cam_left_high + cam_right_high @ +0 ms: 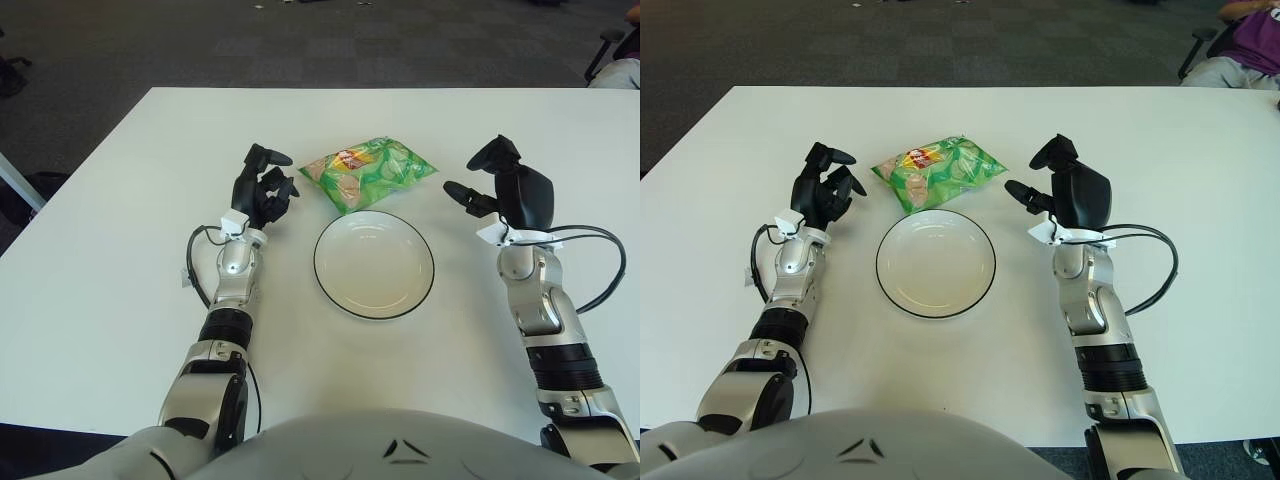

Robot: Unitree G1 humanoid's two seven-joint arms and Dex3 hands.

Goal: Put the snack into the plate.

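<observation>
We've got the snack [368,172] lying on the table [100,250], touching the far rim of the empty plate [374,264]. Our left hand [263,190] and right hand [505,185] flank it, fingers apart, holding nothing, likely poised to grasp.

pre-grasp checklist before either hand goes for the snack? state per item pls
1. Snack bag in view and unobstructed, lying on the table just beyond the plate: ok.
2. Plate empty, ready to receive: ok.
3. Right robot hand open, holding nothing, to the right of the bag: ok.
4. Left robot hand holding nothing, to the left of the bag, fingers loosely curled: ok.
5. Bag's near edge against or over the plate rim: cannot tell, may nudge the plate when lifted.
6. Path from either hand to the bag free of other things: ok.
</observation>
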